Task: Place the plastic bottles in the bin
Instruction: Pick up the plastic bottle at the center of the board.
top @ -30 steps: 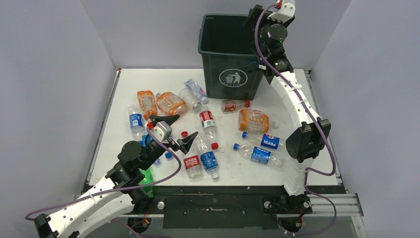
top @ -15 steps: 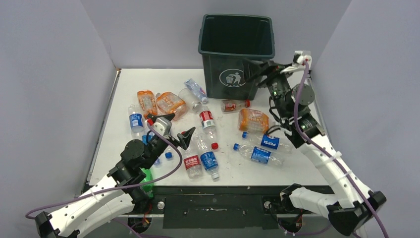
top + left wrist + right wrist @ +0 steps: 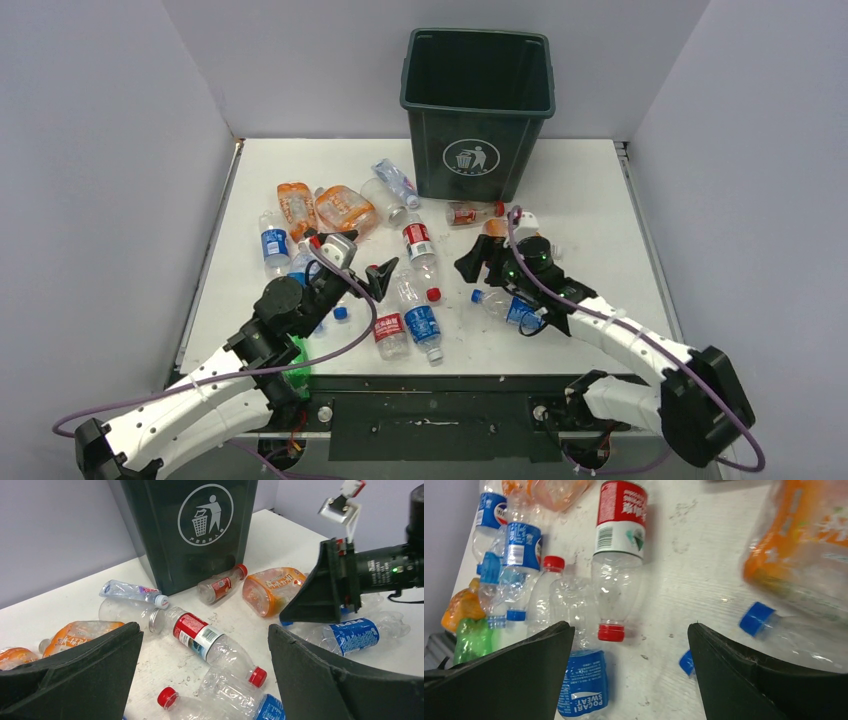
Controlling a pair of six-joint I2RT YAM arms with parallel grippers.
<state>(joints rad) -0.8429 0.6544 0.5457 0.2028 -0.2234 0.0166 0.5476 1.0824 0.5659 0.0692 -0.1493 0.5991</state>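
At the near left edge of the table (image 3: 590, 190), a green bottle (image 3: 297, 358) lies against the left arm (image 3: 190, 405). A little farther in and to the right, a red-labelled bottle (image 3: 388, 330) and a Pocari bottle (image 3: 422, 322) with a blue label lie side by side. To their right, a Pepsi bottle (image 3: 515, 310) lies partly under the right arm (image 3: 630, 340).

The left fingers (image 3: 383, 275) hover over the far ends of that pair, spread wide with nothing between them. The right fingers (image 3: 470, 267) hang low over the middle of the table, also released and empty. Between the two sets of fingers lies a clear red-capped bottle (image 3: 420, 250). The right wrist view shows it directly below, cap toward the near side. An orange bottle (image 3: 272, 587) lies just behind the right fingers.

Farther left, a clear blue-labelled bottle (image 3: 272, 243) lies near the table's left edge. Beyond it, two more orange bottles (image 3: 296, 205) (image 3: 345, 208) lie close together. A crushed clear bottle (image 3: 380, 200) and a blue-and-white bottle (image 3: 395, 182) lie by the bin's left near corner. A small brown bottle (image 3: 472, 212) with a red cap lies just beside its front.

The bin (image 3: 478, 100) stands upright at the far middle of the table, logo facing the arms. Its inside is too dark to make out. Every bottle in view lies on the table outside it.
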